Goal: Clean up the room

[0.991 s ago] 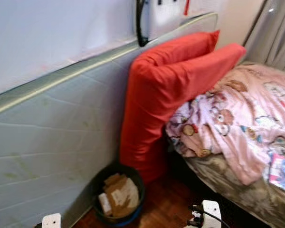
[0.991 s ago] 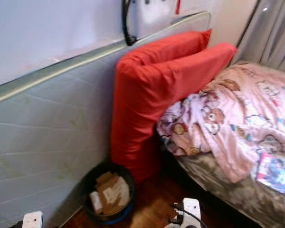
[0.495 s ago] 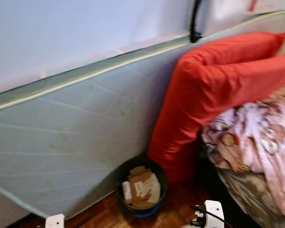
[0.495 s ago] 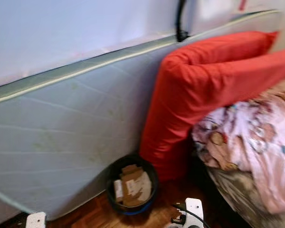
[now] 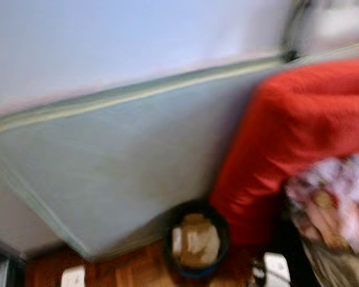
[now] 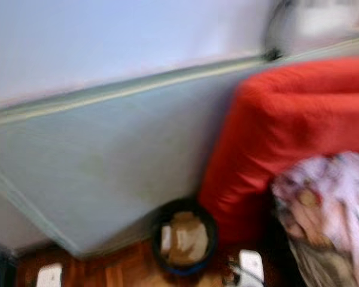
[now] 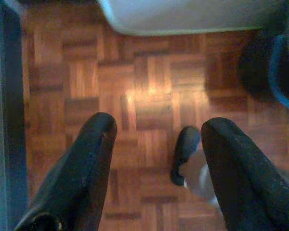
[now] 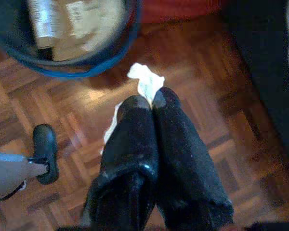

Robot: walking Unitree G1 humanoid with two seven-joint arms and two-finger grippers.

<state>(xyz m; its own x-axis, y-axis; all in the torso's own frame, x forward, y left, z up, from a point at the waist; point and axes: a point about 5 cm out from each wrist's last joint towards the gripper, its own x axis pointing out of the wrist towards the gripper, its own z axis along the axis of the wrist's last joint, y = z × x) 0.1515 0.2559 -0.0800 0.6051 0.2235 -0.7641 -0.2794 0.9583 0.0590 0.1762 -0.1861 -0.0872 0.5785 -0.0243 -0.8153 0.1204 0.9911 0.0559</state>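
- Setting: a bedroom with a parquet floor (image 7: 149, 96). A pale mattress (image 5: 125, 173) leans on edge against the wall, a red cushion (image 5: 299, 131) stands beside it, and a bed with a patterned pink blanket (image 5: 341, 197) lies on the robot's right. The head views are blurred.
- Bin: a dark round bin (image 5: 194, 245) with a blue rim stands on the floor at the foot of the mattress, touching or just beside the red cushion. It already holds cardboard and paper scraps.
- Right gripper (image 8: 151, 103): fingers pressed together on a crumpled piece of white paper (image 8: 145, 82), which sticks out past the fingertips. It hangs over the floor just beside the bin rim.
- Left gripper (image 7: 156, 130): fingers spread apart, holding nothing, above the floor where a person's foot in a dark shoe stands.
- Handling judgement: the paper looks very light, soft and crushable, not fragile. A pinch through the bunched middle should hold. A loose edge could tear or slip free.
- Release judgement: being so light, it may drift or cling, so release it directly over the bin opening.
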